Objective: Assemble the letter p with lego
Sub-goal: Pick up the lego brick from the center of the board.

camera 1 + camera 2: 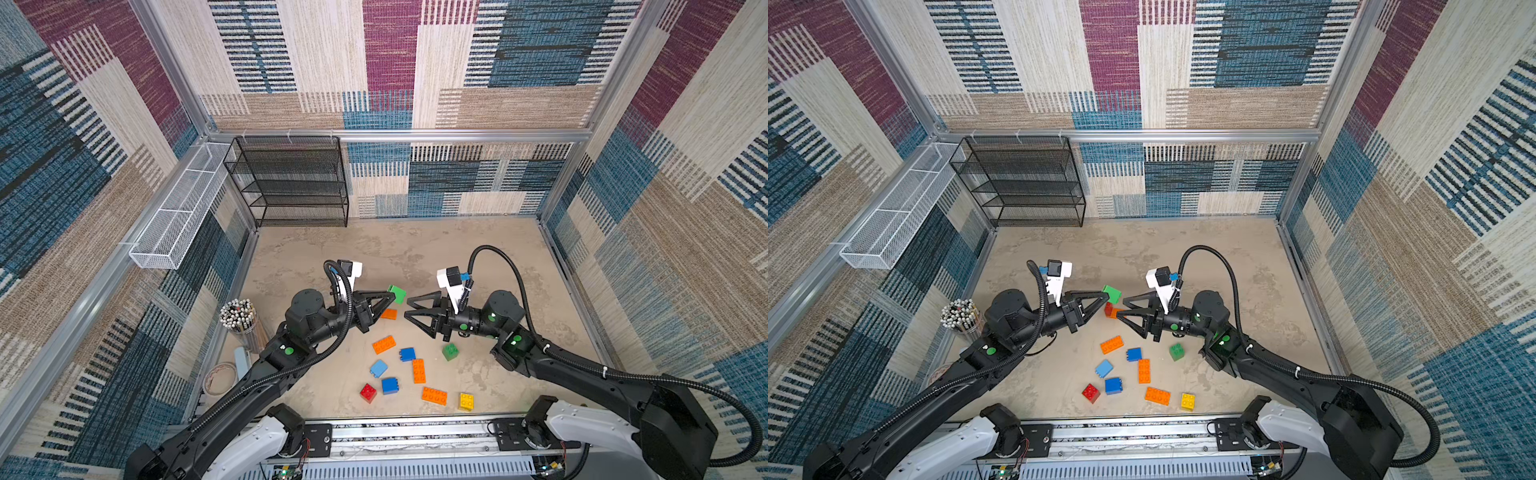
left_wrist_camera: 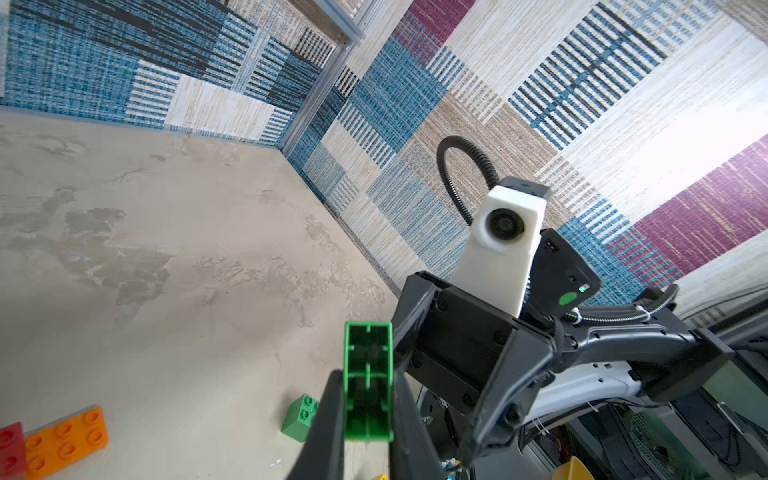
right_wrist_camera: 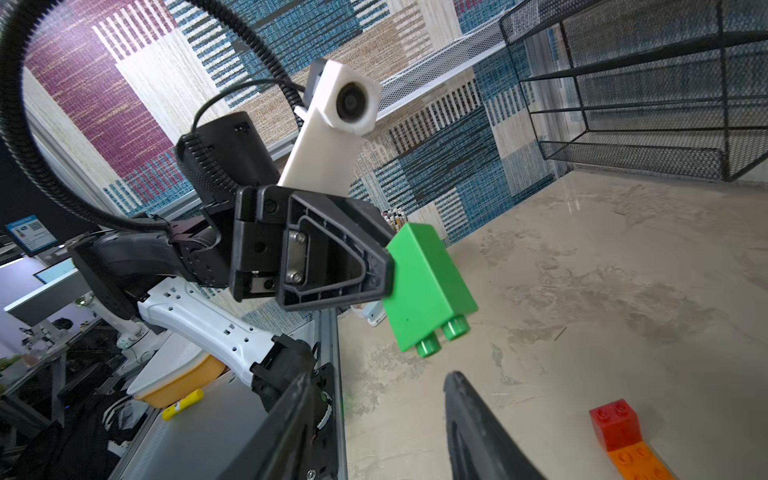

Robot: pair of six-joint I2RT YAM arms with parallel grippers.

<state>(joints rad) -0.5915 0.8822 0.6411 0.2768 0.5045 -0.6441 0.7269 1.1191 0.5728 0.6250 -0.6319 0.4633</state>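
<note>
Both black: left arm (image 1: 266,365), right arm (image 1: 582,370); white shoulder links (image 1: 249,449) at 6 o'clock. Green stickers (image 1: 289,351) on joints. Black corrugated conduit (image 2: 444,166), white zip tie (image 1: 604,371). White wrist camera housing (image 2: 494,266). left gripper (image 1: 390,296), right gripper (image 1: 407,306): triangular open-frame fingers (image 3: 332,301), screws (image 3: 296,237).

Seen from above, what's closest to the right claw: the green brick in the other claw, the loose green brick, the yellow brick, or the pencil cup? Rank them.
From the right gripper, in a top view:
1. Held green brick, in the left gripper, just ahead.
2. Loose green brick, beside its wrist.
3. Yellow brick, front edge.
4. Pencil cup, far left.
</note>
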